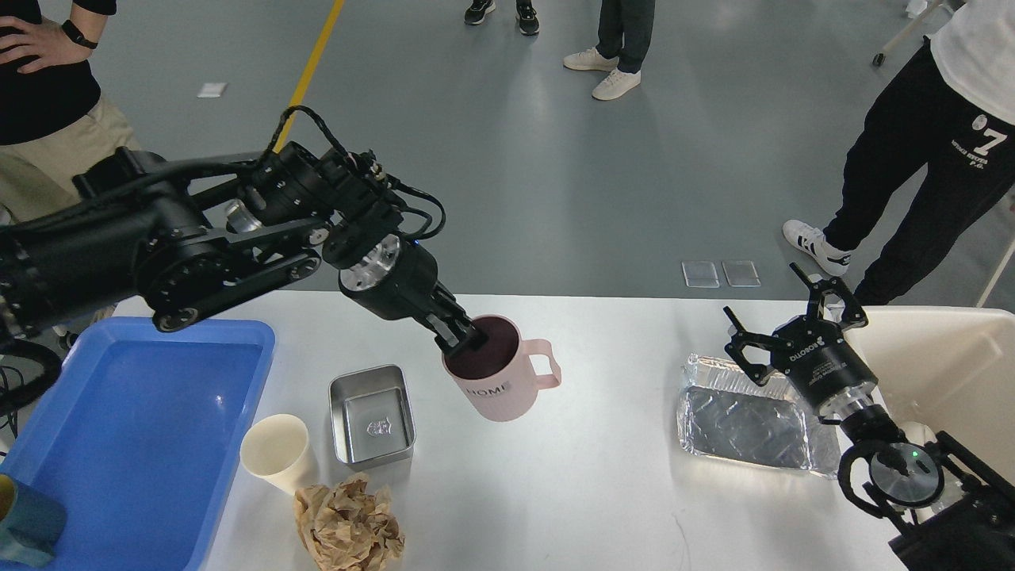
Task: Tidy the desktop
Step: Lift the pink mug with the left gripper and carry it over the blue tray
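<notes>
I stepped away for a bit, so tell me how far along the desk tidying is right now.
Early on. Done: nothing clearly; only a teal item sits in the blue tray. In hand: the left end effector grips the pink mug by its rim, tilted. Left on the desktop: paper cup, metal tin, crumpled paper, foil tray. The right end effector is open, empty.
</notes>
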Tool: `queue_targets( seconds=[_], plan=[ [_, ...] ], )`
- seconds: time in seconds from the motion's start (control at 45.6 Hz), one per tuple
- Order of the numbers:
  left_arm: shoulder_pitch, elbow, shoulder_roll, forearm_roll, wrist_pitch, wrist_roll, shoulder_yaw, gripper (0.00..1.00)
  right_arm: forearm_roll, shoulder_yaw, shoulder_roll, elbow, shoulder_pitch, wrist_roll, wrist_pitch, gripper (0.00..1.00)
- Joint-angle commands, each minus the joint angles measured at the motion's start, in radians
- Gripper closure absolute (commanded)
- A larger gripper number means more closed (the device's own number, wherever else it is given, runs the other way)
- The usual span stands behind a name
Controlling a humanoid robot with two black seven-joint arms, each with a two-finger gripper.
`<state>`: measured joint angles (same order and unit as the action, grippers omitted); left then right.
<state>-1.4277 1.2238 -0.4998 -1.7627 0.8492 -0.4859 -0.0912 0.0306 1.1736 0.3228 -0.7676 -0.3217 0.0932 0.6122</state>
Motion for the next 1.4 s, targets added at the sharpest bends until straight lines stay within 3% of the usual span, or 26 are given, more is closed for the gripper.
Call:
queue_targets(
  seconds=[0.0,0.395,0.767,0.921,1.162,1.381],
  plan=[
    [-0.030,0.078,-0.152,0.000,0.044,-0.020,-0.025,0.97,0.000,0.000,0.001,0.001,-0.002,-0.001,0.000,0.00],
    [-0.014,0.264,-0.603,-0.004,0.040,-0.034,-0.025,0.97,0.000,0.001,0.001,-0.002,-0.002,-0.001,0.001,0.00],
    [0.044,0.263,-0.824,-0.053,0.013,-0.054,-0.019,0.97,0.000,0.001,-0.002,-0.005,-0.014,-0.001,0.003,0.00],
    [0.167,0.252,-0.870,-0.081,-0.087,-0.069,-0.016,0.97,0.000,0.001,-0.001,-0.006,-0.016,-0.001,0.003,0.00],
    [0.430,0.249,-0.927,-0.103,-0.308,-0.069,-0.016,0.97,0.000,0.000,-0.001,-0.004,-0.017,-0.001,0.004,0.00],
    [0.533,0.194,-0.930,-0.103,-0.424,-0.079,0.001,0.97,0.000,0.000,-0.002,-0.004,-0.019,-0.001,0.004,0.00]
  ],
)
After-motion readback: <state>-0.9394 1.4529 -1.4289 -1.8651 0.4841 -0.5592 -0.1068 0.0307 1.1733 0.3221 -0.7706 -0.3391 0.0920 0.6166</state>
